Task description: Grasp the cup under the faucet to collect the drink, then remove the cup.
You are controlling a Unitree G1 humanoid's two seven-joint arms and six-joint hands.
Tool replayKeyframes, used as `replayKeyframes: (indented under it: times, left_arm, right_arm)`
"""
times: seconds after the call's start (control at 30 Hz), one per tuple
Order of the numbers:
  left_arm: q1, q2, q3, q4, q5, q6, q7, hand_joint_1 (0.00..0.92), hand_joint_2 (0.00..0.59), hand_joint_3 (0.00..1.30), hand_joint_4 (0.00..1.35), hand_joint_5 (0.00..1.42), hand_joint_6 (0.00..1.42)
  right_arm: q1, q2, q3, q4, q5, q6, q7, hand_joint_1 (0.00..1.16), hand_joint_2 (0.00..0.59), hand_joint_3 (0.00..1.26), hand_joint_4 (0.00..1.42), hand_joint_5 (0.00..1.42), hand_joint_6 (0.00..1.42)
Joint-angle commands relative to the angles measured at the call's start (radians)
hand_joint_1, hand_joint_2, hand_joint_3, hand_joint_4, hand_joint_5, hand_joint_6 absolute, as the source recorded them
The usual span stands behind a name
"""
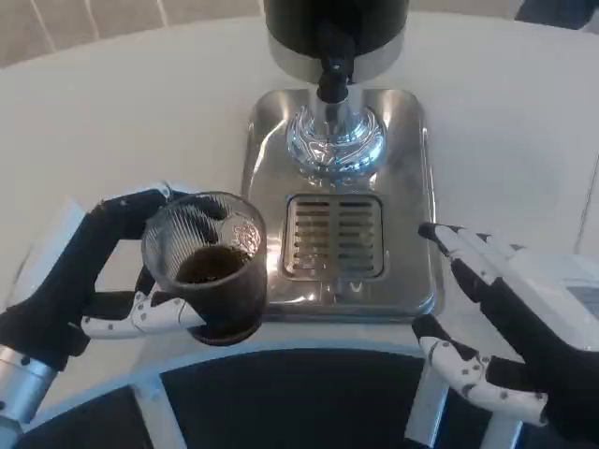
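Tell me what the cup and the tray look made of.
Cup: looks like clear ribbed glass or plastic; the dark drink shows through its wall. Tray: seems polished metal, shiny with mirror-like reflections, with a slotted grille.

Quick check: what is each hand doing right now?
Left hand: holding the cup, which has dark drink in it.
Right hand: open, holding nothing.

The dispenser [335,33] is cut off by the top edge, so only its dark lower body and faucet [333,75] show; part of the left hand [103,281] is behind the cup [208,267], whose base is lost in shadow. The right hand [505,327] runs off the right and bottom edges; the left forearm [19,383] leaves at the lower-left corner.
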Motion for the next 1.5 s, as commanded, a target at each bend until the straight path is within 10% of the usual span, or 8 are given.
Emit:
replayKeyframes:
  times: [0.03,1.5]
  left_arm:
    - [0.020,0.003,0.008,-0.045,-0.039,-0.020,-0.017,0.569,0.000,0.99,1.19,1.28,0.53]
    - [0.146,0.005,0.022,-0.171,-0.115,-0.017,-0.128,0.568,0.000,0.99,1.19,1.28,0.53]
  right_arm:
    - [0.011,-0.003,0.018,-0.020,0.001,-0.026,0.017,0.22,0.514,0.00,0.00,0.00,0.00]
    - [0.055,0.052,0.110,-0.039,-0.052,-0.099,0.063,0.25,0.517,0.00,0.00,0.00,0.00]
